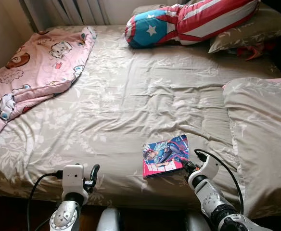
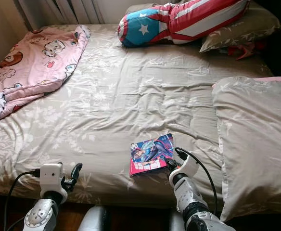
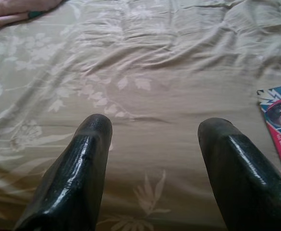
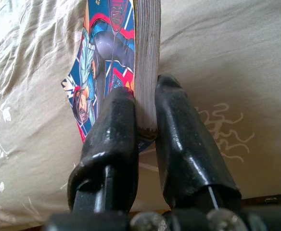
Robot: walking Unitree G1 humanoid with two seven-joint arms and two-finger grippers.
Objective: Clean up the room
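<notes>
A comic book [image 1: 165, 155] with a blue and pink cover lies near the front edge of the bed [image 1: 131, 96]. My right gripper [image 1: 186, 167] is shut on its near right corner; in the right wrist view both black fingers [image 4: 179, 144] clamp the page edge of the comic book [image 4: 107, 62]. My left gripper [image 1: 93, 177] hovers open above the front edge of the bed, left of the book, with nothing between its fingers [image 3: 78, 168]. The comic book's corner [image 3: 280, 125] lies off to one side there.
A pink cartoon blanket [image 1: 30, 72] covers the bed's far left corner. A stars-and-stripes cushion [image 1: 188, 21] and a beige pillow [image 1: 249, 26] lie at the head. A large beige pillow [image 1: 263, 139] rests on the right side. Bare sheet spans the middle.
</notes>
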